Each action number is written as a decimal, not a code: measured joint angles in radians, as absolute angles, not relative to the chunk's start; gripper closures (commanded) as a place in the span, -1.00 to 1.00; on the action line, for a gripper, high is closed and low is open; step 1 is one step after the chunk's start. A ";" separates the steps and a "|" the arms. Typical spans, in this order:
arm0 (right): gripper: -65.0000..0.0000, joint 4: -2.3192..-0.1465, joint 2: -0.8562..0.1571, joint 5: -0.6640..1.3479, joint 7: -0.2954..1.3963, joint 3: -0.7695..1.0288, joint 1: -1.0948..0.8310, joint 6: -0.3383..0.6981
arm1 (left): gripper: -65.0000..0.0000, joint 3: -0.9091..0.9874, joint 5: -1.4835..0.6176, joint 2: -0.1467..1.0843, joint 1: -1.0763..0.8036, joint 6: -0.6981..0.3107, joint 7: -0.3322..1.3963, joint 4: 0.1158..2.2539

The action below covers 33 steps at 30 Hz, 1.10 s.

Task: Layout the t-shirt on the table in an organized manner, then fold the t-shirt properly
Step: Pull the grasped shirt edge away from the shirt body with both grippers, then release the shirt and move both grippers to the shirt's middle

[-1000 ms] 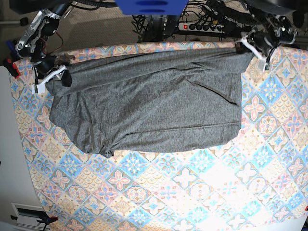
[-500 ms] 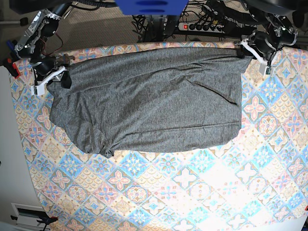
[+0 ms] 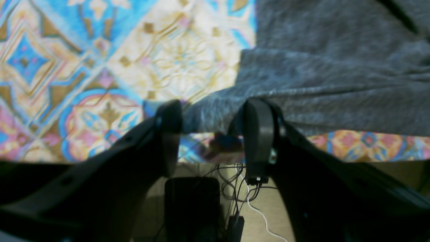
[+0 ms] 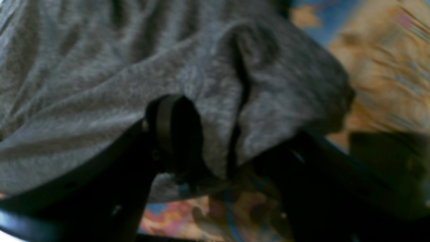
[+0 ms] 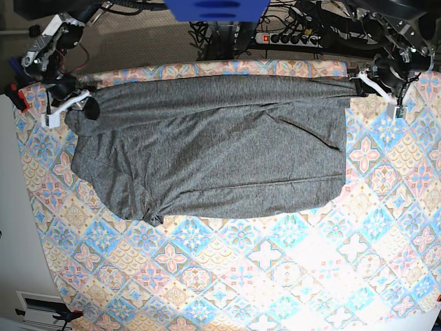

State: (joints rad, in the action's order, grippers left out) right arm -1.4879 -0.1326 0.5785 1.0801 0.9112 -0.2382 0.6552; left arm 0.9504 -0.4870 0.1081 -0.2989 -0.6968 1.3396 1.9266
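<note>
I have moved my part-open grippers outward at the two far corners of the t-shirt over the last second. In the base view the left end effector, at the far right of the scene, has moved outward toward the right edge, and the right end effector, at the far left, has drawn up and out as well. The far hem still runs as a nearly straight line along the far edge of the surface.

Both are part open around cloth. In the left wrist view a bunched corner of the grey knit lies between the two parted dark fingers, with the patterned surface beyond it. In the right wrist view the picture is blurred, but fabric is draped over and between the fingers, so I read that as part-open jaws around the other corner.

The t-shirt lies on the far half of the surface, spanning most of its width. The near-left corner is still crumpled. I judge folding to be under way.
</note>
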 measured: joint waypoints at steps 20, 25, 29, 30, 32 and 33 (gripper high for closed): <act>0.10 -1.479 -0.186 0.570 1.097 0.910 -0.160 0.651 | 0.10 1.070 -0.418 0.140 -0.294 -0.700 1.339 1.926; 0.04 -1.480 -0.187 0.566 1.103 0.910 -0.169 0.651 | 0.10 1.070 -0.418 0.139 -0.294 -0.700 1.339 1.926; -0.08 -1.485 -0.188 0.567 1.097 0.910 -0.169 0.651 | 0.10 1.070 -0.419 0.138 -0.294 -0.700 1.339 1.926; -0.08 -1.485 -0.187 0.567 1.095 0.916 -0.168 0.651 | 0.10 1.070 -0.422 0.138 -0.294 -0.700 1.340 1.926; -0.08 -1.485 -0.185 0.568 1.095 0.940 -0.166 0.652 | 0.11 1.070 -0.426 0.138 -0.291 -0.700 1.340 1.926; -0.08 -1.485 -0.186 0.567 1.095 0.951 -0.165 0.652 | 0.11 1.070 -0.425 0.138 -0.282 -0.700 1.343 1.926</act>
State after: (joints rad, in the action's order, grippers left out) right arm -1.4849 -0.1864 0.5671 1.0946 0.9512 -0.1654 0.6518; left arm 1.0698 -0.4248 0.1379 -0.2817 -0.7002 1.3426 1.9263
